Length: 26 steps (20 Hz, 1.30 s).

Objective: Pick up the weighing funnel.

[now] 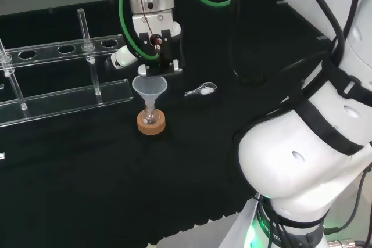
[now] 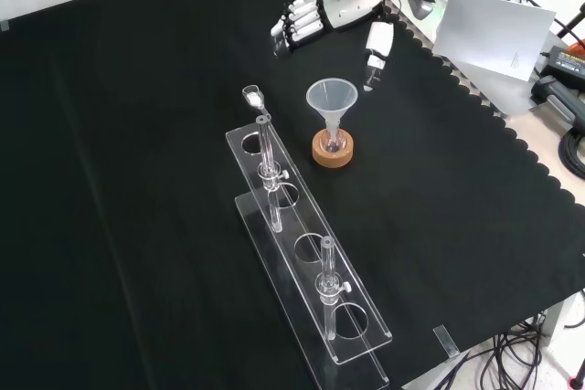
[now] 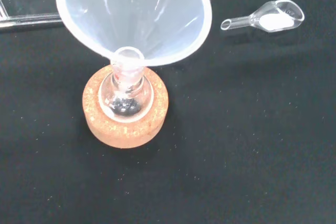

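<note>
The weighing funnel (image 1: 201, 90) (image 2: 252, 95) (image 3: 268, 18) is a small clear scoop with a short stem and some white powder in its bowl. It lies on the black cloth, to the right of the funnel (image 1: 150, 87) in the head view. The hand (image 1: 152, 43) (image 2: 311, 14) hovers above the cloth behind the funnel, apart from the weighing funnel, with relaxed fingers (image 2: 291, 28) holding nothing. The funnel (image 2: 331, 98) (image 3: 134, 17) stands mouth up in a small flask on a cork ring (image 1: 151, 123) (image 2: 332, 149) (image 3: 126, 111).
A clear rack (image 1: 64, 94) (image 2: 306, 267) with glass tubes stands at the left of the head view; its end lies close to the weighing funnel in the front view. The arm's white links (image 1: 308, 155) rise at the right of the head view. Paper (image 2: 494, 29) lies past the cloth's edge.
</note>
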{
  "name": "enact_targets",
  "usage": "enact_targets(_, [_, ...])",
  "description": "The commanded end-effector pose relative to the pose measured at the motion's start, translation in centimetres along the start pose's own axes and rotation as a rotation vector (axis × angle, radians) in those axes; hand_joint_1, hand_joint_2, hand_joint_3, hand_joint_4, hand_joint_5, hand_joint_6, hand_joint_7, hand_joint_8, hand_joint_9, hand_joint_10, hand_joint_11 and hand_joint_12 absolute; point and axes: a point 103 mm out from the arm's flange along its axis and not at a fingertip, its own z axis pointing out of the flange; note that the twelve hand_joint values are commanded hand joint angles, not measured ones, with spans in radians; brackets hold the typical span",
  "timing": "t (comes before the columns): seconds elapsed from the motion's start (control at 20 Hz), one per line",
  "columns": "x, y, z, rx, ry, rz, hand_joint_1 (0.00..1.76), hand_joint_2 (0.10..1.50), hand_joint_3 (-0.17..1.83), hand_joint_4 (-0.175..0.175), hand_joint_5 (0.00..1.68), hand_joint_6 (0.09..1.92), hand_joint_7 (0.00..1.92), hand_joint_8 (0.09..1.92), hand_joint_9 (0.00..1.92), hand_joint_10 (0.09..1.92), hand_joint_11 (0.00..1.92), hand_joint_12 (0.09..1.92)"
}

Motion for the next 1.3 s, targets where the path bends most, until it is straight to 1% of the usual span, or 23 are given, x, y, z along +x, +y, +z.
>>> enact_targets(0.05, [-0.2, 0.5, -0.1, 0.000, -0.013, -0.024, 0.20, 0.64, 0.01, 0.011, 0.00, 0.09, 0.00, 0.16, 0.00, 0.12, 0.00, 0.43])
enact_targets(0.1, [-0.3, 0.6, -0.1, -0.001, -0.020, -0.030, 0.20, 0.64, 0.01, 0.011, 0.00, 0.09, 0.00, 0.16, 0.00, 0.12, 0.00, 0.43])
enact_targets(0.2, [-0.3, 0.9, -0.4, -0.007, -0.031, -0.057, 0.20, 0.65, 0.01, 0.011, 0.00, 0.09, 0.00, 0.16, 0.00, 0.12, 0.00, 0.43])
enact_targets(0.3, [-0.3, 1.2, -0.7, -0.023, -0.050, -0.098, 0.20, 0.65, 0.01, 0.011, 0.00, 0.09, 0.00, 0.16, 0.00, 0.12, 0.00, 0.48])
enact_targets(0.4, [-0.7, 1.4, -1.2, -0.045, -0.070, -0.150, 0.21, 0.65, 0.01, 0.011, 0.00, 0.09, 0.00, 0.17, 0.00, 0.12, 0.00, 0.54])
enact_targets(0.55, [-1.5, 2.1, -2.0, -0.058, -0.119, -0.239, 0.22, 0.65, 0.01, 0.011, 0.00, 0.09, 0.00, 0.18, 0.00, 0.13, 0.00, 0.59])
enact_targets(0.7, [-2.3, 2.6, -3.0, -0.068, -0.145, -0.276, 0.23, 0.66, 0.01, 0.010, 0.00, 0.09, 0.00, 0.19, 0.00, 0.14, 0.00, 0.61])
enact_targets(0.8, [-2.9, 2.7, -3.8, -0.080, -0.158, -0.281, 0.23, 0.66, 0.01, 0.009, 0.00, 0.09, 0.00, 0.20, 0.00, 0.15, 0.00, 0.61])
enact_targets(0.9, [-3.7, 2.9, -4.6, -0.080, -0.146, -0.265, 0.24, 0.66, 0.01, 0.009, 0.00, 0.09, 0.00, 0.20, 0.00, 0.15, 0.00, 0.61])
enact_targets(0.95, [-3.6, 2.9, -4.8, -0.088, -0.156, -0.263, 0.24, 0.66, 0.01, 0.008, 0.00, 0.09, 0.00, 0.20, 0.00, 0.15, 0.00, 0.61])
enact_targets(1.05, [-4.4, 3.4, -5.3, -0.084, -0.161, -0.259, 0.24, 0.66, 0.01, 0.008, 0.00, 0.09, 0.00, 0.21, 0.00, 0.17, 0.00, 0.62])
enact_targets(1.15, [-5.6, 4.2, -5.6, -0.084, -0.175, -0.263, 0.25, 0.66, 0.01, 0.007, 0.00, 0.09, 0.00, 0.21, 0.00, 0.17, 0.00, 0.62])
enact_targets(1.3, [-7.6, 5.9, -5.8, -0.083, -0.195, -0.285, 0.27, 0.67, 0.01, 0.007, 0.00, 0.09, 0.00, 0.22, 0.00, 0.18, 0.00, 0.62])
